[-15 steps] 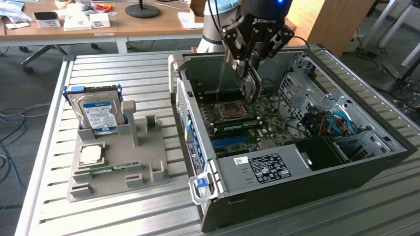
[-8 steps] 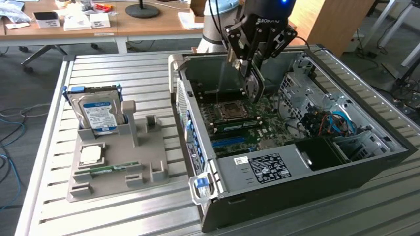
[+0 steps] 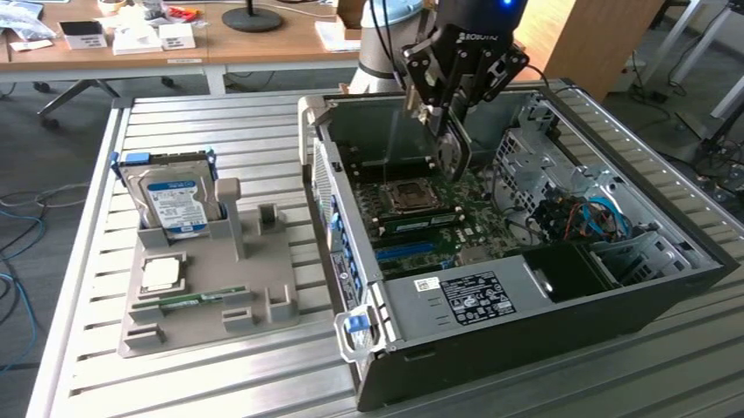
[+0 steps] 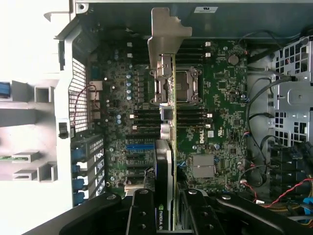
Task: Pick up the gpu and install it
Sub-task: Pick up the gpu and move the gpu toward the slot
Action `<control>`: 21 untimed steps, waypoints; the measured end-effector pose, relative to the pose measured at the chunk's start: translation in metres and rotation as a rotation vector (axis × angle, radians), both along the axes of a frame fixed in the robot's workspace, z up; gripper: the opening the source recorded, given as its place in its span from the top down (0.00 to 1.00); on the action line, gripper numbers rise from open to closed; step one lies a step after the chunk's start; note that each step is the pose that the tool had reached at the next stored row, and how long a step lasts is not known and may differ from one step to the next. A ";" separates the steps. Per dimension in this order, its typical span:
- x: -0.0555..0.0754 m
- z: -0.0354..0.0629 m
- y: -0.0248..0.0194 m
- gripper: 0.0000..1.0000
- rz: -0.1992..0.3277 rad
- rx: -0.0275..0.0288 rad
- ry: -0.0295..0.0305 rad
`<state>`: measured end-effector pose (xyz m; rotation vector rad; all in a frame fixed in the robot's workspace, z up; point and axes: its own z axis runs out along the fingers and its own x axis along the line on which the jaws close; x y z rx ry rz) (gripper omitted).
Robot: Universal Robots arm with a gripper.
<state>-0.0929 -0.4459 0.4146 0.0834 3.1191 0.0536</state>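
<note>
Over the open case (image 3: 524, 335), the tool (image 3: 445, 122) pinches the gpu (image 3: 455, 152) edge-on.
It hangs above the motherboard (image 3: 471, 222), clear of the case walls on both sides.

I read "DELL" in white on the mobo (image 4: 220, 98), near the CPU socket (image 4: 186, 85). "NVIDIA" is on a gpu (image 4: 164, 152) sticker, farther from that socket, at the gripped end. "ROBOTIQ" on the gripper (image 3: 445, 111) body, above the socket. PSU label (image 3: 476, 296), well apart from the socket: print too small to read.
</note>
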 end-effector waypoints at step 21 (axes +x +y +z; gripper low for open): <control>0.021 0.0000 0.0000 0.73 0.000 0.0000 0.0000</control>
